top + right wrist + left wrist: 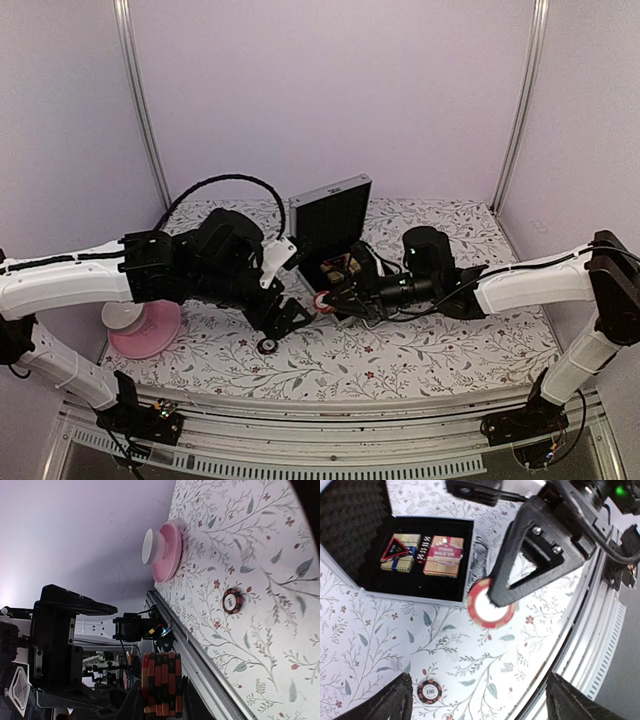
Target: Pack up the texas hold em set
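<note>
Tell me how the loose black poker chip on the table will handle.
The black poker chip looks rigid and probably light, a small disc. Lying flat, it offers little edge to pinch, so it may slide. On edge it would likely roll.

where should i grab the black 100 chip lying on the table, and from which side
Grip the black 100 chip across its rim, on two opposite edges, coming straight down from above. It lies flat, face up, on the table, so only its thin round edge offers purchase. The open left hand hangs nearly over it.
</note>
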Motion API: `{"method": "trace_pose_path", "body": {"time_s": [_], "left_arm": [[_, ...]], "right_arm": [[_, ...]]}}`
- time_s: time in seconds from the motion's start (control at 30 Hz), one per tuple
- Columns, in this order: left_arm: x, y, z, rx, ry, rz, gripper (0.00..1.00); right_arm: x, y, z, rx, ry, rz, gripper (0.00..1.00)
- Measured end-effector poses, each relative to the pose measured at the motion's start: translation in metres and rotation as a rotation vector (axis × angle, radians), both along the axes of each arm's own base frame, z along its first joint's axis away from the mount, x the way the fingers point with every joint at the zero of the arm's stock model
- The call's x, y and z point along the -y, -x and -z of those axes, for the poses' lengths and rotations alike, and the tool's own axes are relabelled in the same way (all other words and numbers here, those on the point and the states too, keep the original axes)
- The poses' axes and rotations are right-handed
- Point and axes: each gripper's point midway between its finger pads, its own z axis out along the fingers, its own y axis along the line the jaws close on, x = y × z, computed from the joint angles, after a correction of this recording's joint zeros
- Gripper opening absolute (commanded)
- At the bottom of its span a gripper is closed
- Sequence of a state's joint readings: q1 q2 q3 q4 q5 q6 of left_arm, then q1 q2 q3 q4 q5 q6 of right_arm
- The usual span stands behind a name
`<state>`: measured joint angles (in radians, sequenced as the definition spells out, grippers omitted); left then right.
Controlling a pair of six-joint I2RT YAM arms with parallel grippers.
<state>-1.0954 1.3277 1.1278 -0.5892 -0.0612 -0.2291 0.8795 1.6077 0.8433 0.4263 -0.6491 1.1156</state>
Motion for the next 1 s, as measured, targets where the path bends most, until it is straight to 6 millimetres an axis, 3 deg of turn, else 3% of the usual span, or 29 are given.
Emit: {"method": "trace_pose_path", "body": {"time_s": [0.1,0.23,0.37,0.53,0.73,1.0], "left_arm": [[-0.009,-0.024,-0.01,0.028,0.075,-0.068,0.92],[-0.035,-0.079,-0.005,0.041,0.182,-0.197,0.92],[-0.058,-0.13,0.003,0.047,0.31,-0.284,0.9],[-0.069,-0.176,0.02,0.042,0.426,-0.31,0.87],[-0.049,-0.19,0.039,0.074,0.451,-0.207,0.89],[-0.036,-0.217,0.007,0.313,0.49,-0.123,0.9]], "right_arm": [[0.025,-0.031,0.001,0.072,0.07,0.119,0.02],[0.059,-0.065,0.023,0.12,0.206,0.252,0.02],[0.085,-0.083,0.041,0.144,0.319,0.327,0.02],[0.101,-0.09,0.041,0.188,0.38,0.372,0.02],[0.107,-0.094,0.041,0.209,0.404,0.391,0.02],[0.109,-0.095,0.042,0.213,0.411,0.395,0.02]]}}
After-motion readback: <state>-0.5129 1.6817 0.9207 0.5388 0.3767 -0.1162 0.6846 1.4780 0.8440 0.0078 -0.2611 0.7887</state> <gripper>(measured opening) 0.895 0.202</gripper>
